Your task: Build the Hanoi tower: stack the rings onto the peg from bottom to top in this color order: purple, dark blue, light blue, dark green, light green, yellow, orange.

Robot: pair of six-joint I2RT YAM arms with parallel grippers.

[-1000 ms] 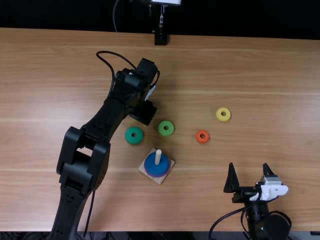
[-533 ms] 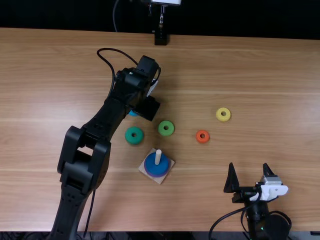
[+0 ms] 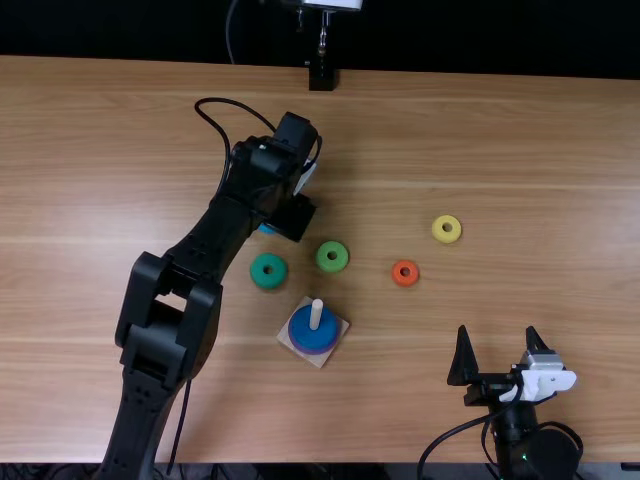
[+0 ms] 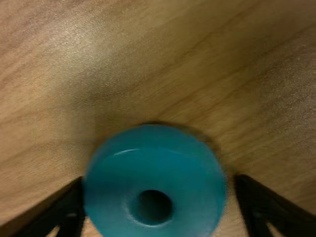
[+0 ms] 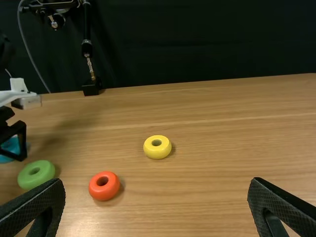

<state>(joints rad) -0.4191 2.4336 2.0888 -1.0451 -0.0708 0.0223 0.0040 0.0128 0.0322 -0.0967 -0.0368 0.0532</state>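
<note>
The two flat black fingers of the left gripper [image 4: 159, 185] stand apart at opposite sides of a light blue ring [image 4: 158, 155], a thick, round-edged disc with a smooth, glossy surface. They look only slightly wider than the ring, with a sliver of wood showing on one side; I judge it straddled, not yet clamped. Being round, it has no long axis, so any line across its middle would serve. Its hole faces up, as threading calls for.

The coming move turns on this: the ring lies directly between those fingers, so they need mainly to close, and the left arm [image 3: 165, 330] is clearly the nearer one. The ring is on the far side of the square, pale wooden base [image 3: 320, 361], a little to its left. Carrying it over means clearing the matt dark green ring [image 3: 268, 270], also beyond and left of the base, and the light green ring [image 3: 332, 256] just beyond it.

On the base, a dark blue ring [image 3: 303, 331] covers a purple ring [image 3: 325, 350] around an upright, pale, round-topped peg [image 3: 316, 315]. To the right of the base are the small orange ring [image 3: 405, 273], the yellow ring [image 3: 447, 229] farther out, and the right gripper [image 3: 497, 335], empty, its mesh-textured fingers spread wide.
</note>
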